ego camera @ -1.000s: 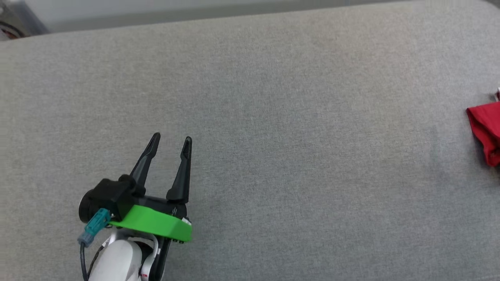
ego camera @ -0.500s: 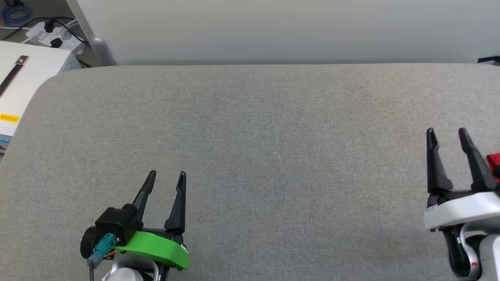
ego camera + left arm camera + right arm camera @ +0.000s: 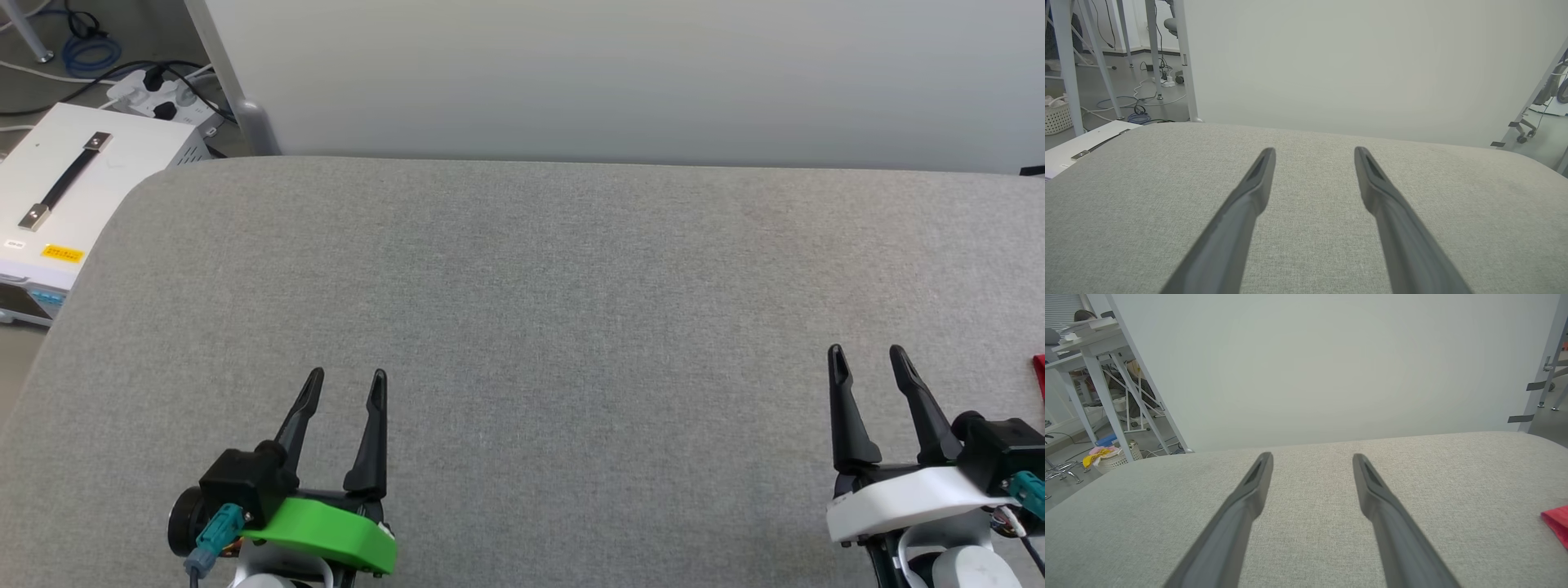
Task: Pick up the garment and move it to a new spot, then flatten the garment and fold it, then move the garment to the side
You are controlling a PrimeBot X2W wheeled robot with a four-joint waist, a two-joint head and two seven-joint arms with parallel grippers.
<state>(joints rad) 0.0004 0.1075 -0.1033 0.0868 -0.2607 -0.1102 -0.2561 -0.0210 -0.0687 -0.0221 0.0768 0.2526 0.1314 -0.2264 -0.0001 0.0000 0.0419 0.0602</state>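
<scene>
Only a red sliver of the garment (image 3: 1039, 376) shows at the head view's right edge, lying on the grey table (image 3: 555, 286); the right wrist view catches a red corner of the garment (image 3: 1556, 522) at its lower right. My right gripper (image 3: 865, 358) hovers open at the lower right, just left of that sliver, with nothing between its fingers. My left gripper (image 3: 345, 379) stands open at the lower left, far from the garment. Both wrist views look along spread, empty fingers (image 3: 1249, 192) (image 3: 1249, 490) over bare cloth.
A pale wall panel (image 3: 620, 73) runs along the table's far edge. Off the table's left corner stands a white box with a handle (image 3: 65, 192), with cables and a power strip (image 3: 155, 86) on the floor behind it. A laundry basket (image 3: 1114, 459) sits on the floor.
The head camera has swung left and tilted, bringing the wall, the white box and the right gripper into view. Less of the garment shows at the right edge. Both grippers stay open.
</scene>
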